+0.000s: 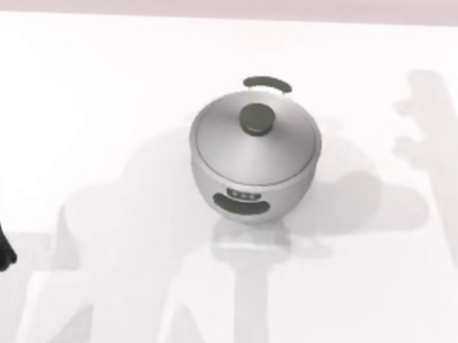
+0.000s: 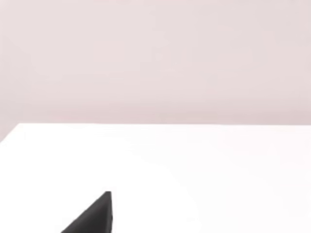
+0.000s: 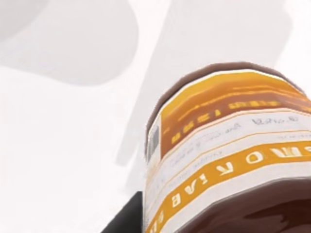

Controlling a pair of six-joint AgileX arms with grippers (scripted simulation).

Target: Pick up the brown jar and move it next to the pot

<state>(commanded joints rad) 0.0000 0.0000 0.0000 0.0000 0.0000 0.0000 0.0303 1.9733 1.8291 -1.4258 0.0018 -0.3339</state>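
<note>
Brown jar [image 3: 228, 155] fills right wrist view, above tabletop [image 3: 63, 145]; hand grip cannot be told. Pot [image 1: 254, 157] mid-tabletop.

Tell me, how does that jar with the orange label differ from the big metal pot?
The pot is plain silver metal with dark grey handles; the brown jar has dark brown contents and an orange-and-white label. The pot stands mid-table in the top view; the jar appears only in the right wrist view, close up. Both are round.
</note>
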